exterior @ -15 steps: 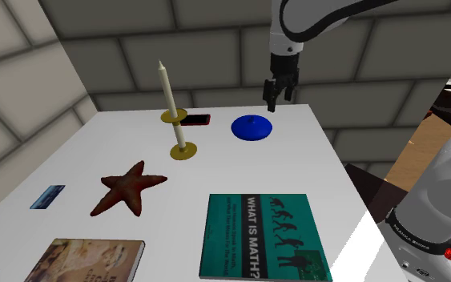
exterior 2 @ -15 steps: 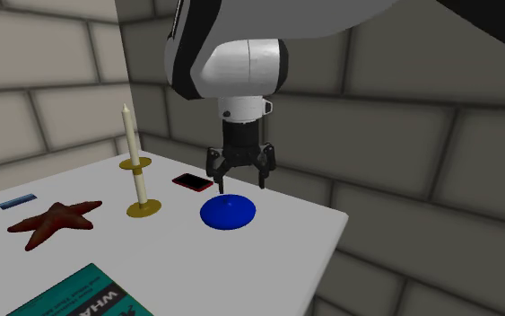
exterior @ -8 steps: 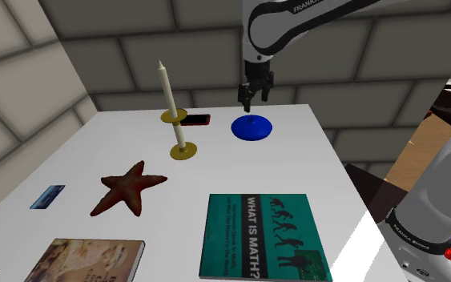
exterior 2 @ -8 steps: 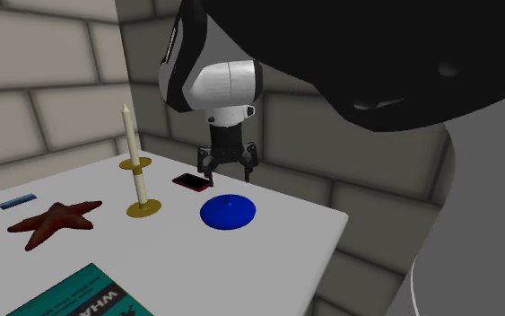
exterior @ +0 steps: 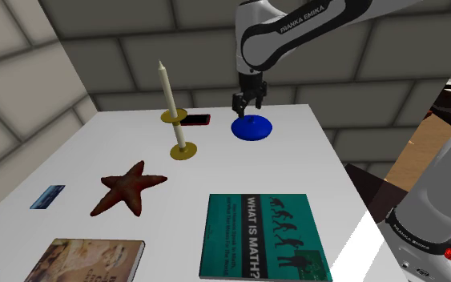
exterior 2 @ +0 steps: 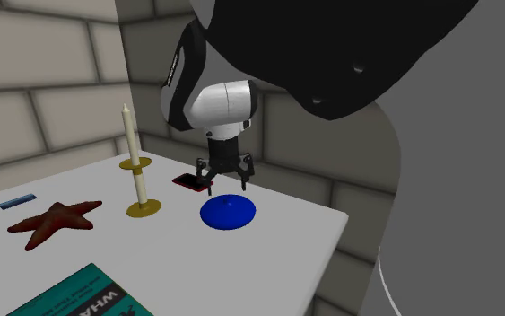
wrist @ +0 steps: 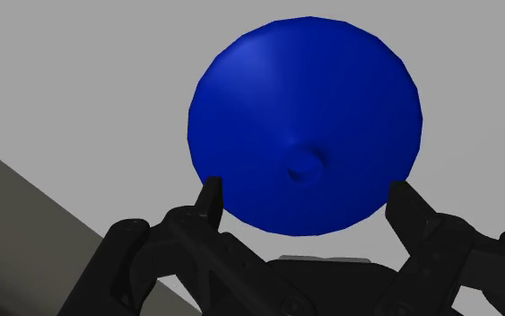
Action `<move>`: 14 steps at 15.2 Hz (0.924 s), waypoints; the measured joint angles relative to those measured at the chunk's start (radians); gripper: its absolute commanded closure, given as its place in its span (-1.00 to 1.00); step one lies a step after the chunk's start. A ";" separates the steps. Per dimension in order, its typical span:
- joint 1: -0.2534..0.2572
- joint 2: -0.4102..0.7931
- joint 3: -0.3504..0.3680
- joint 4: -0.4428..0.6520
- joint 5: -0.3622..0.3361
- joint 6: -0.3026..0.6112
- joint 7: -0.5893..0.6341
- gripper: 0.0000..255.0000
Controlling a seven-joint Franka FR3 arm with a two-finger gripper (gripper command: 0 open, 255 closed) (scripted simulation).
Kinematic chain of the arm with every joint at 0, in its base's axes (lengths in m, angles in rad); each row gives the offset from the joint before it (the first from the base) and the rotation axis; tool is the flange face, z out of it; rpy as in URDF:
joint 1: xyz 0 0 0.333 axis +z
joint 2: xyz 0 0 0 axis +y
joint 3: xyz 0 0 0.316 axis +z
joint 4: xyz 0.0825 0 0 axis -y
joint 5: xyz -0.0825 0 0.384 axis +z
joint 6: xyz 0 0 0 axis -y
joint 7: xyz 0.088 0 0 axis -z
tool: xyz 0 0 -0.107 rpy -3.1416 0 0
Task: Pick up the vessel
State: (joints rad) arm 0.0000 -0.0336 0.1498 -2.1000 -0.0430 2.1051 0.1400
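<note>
We are poising our all-black two-finger gripper (exterior: 247, 102), fingers spread wide, just above the round, shallow blue vessel (exterior: 251, 127); lowering and closing, we judge, comes next.

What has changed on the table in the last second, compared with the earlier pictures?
The tool moved toward the shoulder view's left and came down. It is now open, low over the blue vessel. Nothing was taken hold of. The vessel, candle, phone and starfish stayed in place.
</note>
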 measured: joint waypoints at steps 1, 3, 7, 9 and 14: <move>0.000 0.006 0.000 -0.003 -0.001 0.009 0.000 -1.00; -0.001 0.005 -0.001 -0.014 -0.001 0.020 0.000 1.00; -0.001 0.004 -0.001 -0.017 -0.001 0.023 0.000 1.00; -0.001 0.004 -0.001 -0.017 -0.001 0.023 0.000 1.00; -0.001 -0.002 -0.001 -0.009 0.000 0.007 -0.002 1.00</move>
State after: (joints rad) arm -0.0011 -0.0358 0.1487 -2.1086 -0.0427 2.1122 0.1378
